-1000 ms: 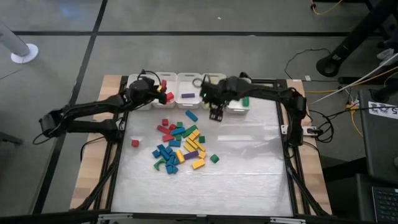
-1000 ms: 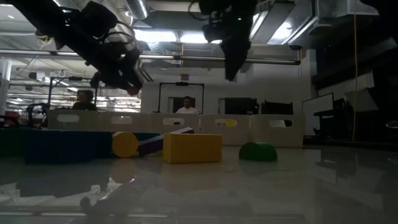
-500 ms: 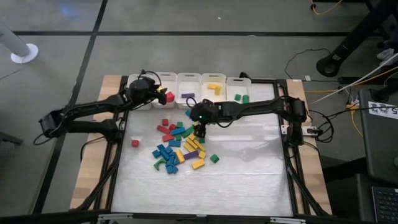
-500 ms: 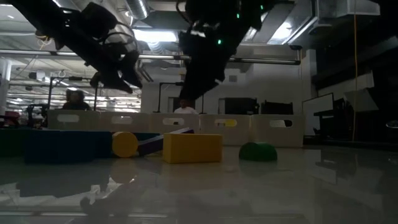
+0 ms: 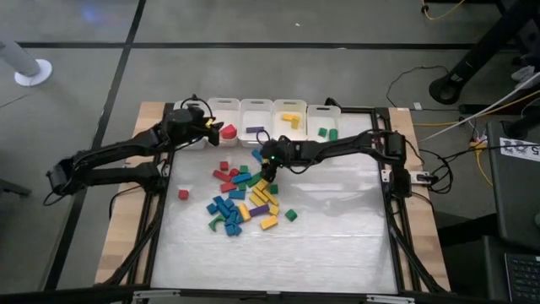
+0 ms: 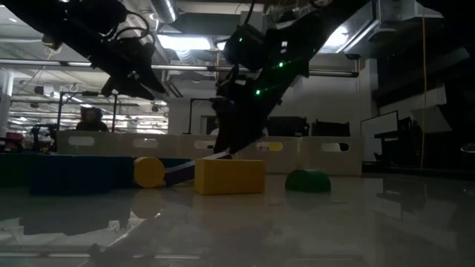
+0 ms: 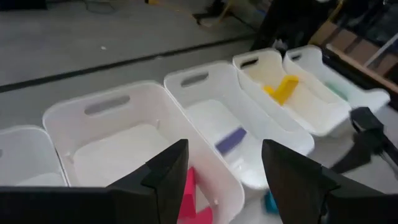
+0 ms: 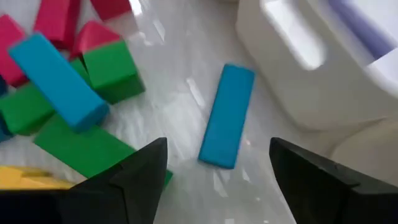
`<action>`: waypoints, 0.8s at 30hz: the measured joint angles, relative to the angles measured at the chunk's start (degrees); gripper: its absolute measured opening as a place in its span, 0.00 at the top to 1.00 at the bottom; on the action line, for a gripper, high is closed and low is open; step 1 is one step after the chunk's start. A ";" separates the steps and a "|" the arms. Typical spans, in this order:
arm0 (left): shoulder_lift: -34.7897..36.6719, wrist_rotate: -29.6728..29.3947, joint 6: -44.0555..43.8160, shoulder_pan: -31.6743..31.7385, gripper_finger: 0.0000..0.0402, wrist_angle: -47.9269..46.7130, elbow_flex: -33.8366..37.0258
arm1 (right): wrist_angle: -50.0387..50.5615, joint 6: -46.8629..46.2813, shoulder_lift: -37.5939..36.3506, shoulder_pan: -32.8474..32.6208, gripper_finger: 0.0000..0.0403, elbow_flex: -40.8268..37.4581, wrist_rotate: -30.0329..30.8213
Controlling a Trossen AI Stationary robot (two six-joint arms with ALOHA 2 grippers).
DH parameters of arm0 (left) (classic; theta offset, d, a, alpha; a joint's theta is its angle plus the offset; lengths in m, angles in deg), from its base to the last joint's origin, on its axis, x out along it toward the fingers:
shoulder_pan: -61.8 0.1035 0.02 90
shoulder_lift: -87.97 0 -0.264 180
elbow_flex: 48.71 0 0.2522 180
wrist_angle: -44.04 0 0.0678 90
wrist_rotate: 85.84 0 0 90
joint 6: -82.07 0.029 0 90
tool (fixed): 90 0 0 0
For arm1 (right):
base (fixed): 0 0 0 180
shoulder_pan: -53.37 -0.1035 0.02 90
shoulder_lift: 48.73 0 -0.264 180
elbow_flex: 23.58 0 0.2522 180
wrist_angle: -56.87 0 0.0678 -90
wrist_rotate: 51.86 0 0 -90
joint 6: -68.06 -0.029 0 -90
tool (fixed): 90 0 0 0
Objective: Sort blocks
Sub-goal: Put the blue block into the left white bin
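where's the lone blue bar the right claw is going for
In the high view the blue bar lies at the pile's far edge, just short of the bin holding a purple block, with the open right claw beside it.

Left gripper (image 5: 213, 128) hangs with jaws apart; right gripper (image 5: 268, 166) reaches low, jaws wide.

Five white bins (image 5: 256, 117) stand side by side along the table's (image 5: 337, 236) far edge. Beyond that edge, a person (image 6: 90, 119) shows in the room, with cables (image 5: 439, 114) on the floor.
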 joint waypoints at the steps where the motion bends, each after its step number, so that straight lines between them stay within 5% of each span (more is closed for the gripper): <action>1: 0.08 -0.01 0.08 -0.29 0.52 -0.57 0.00 | -0.79 -0.04 0.77 0.00 0.30 0.00 0.00; 15: 0.14 0.09 -0.50 -2.45 0.52 -4.98 0.00 | -6.25 -3.20 6.45 -0.02 0.33 0.28 3.47; 24: 0.14 0.67 -3.42 -6.49 0.52 -8.63 0.00 | -5.80 -3.24 7.00 -0.02 0.65 0.64 3.32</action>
